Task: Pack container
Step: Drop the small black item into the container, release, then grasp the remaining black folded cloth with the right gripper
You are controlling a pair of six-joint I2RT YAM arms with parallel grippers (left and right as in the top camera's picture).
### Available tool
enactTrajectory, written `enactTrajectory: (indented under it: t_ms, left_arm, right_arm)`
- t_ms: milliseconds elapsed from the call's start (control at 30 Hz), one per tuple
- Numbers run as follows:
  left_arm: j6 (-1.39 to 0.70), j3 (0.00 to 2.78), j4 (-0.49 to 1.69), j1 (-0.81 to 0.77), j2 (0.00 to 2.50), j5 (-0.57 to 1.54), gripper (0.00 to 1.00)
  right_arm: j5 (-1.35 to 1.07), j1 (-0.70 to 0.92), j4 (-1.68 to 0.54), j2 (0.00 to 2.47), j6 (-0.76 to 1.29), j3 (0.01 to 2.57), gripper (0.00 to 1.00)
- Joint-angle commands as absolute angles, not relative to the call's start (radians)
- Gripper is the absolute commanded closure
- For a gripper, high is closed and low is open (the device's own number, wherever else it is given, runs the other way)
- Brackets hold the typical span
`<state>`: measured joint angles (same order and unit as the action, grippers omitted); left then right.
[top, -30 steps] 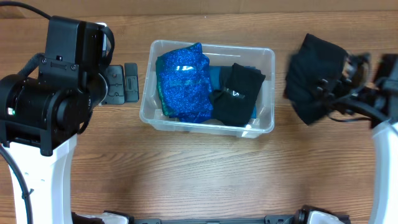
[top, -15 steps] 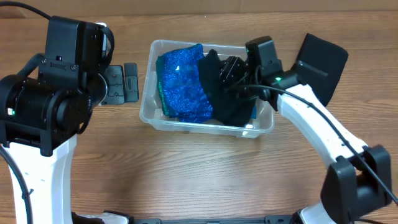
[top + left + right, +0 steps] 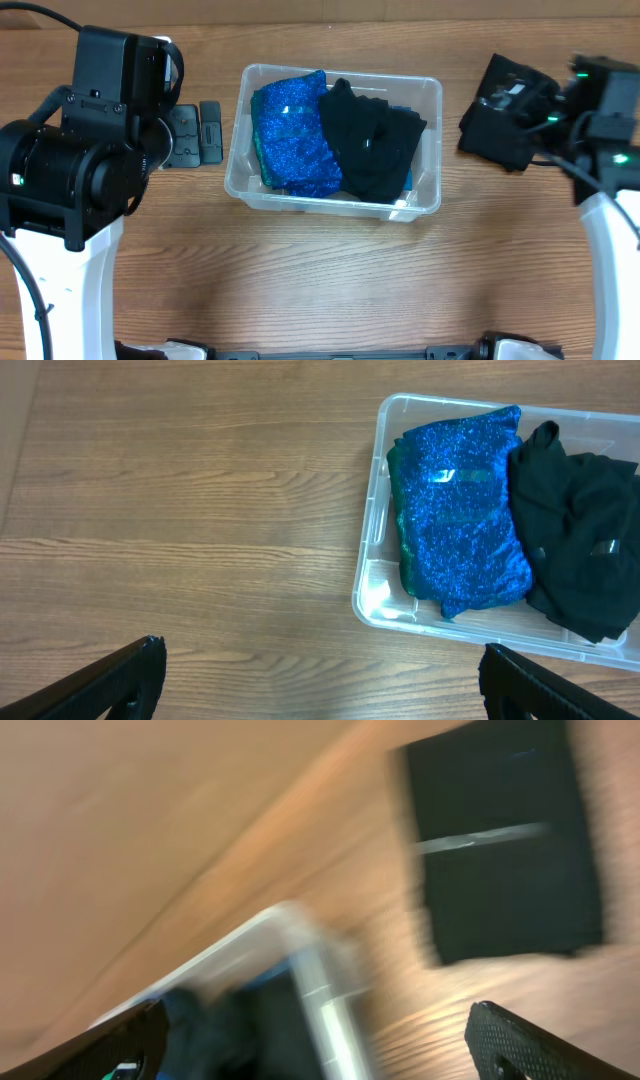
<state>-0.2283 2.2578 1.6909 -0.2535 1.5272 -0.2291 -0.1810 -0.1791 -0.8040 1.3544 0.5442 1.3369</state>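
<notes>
The clear container stands mid-table with a sparkly blue garment on its left side and a crumpled black garment on its right. The left wrist view shows the same container, blue garment and black garment. My right gripper hovers open and empty to the right of the container, over a folded black garment on the table. That folded garment looks blurred in the right wrist view. My left gripper stands open and empty left of the container.
The left arm's bulky body fills the table's left side. The right arm runs down the right edge. Bare wood lies in front of the container.
The right gripper carried a black garment from the right into the container, opened and let it go, then swung back right above the folded black garment. The left arm stayed still.
</notes>
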Motion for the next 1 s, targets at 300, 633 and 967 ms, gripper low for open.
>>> enactTrajectory:
  t_ms: [300, 633, 967]
  left_arm:
    - [-0.213, 2.260, 1.689, -0.249, 1.524, -0.243, 0.00]
    - [-0.213, 2.260, 1.689, -0.249, 1.524, -0.243, 0.00]
    - [-0.213, 2.260, 1.689, -0.249, 1.524, -0.243, 0.00]
  right_arm:
    - [-0.364, -0.504, -0.617, 1.896, 0.335, 1.335, 0.00]
    - [-0.418, -0.442, -0.410, 2.103, 0.370, 1.335, 0.20]
    - [-0.472, -0.427, -0.596, 1.971, 0.369, 1.378, 0.96]
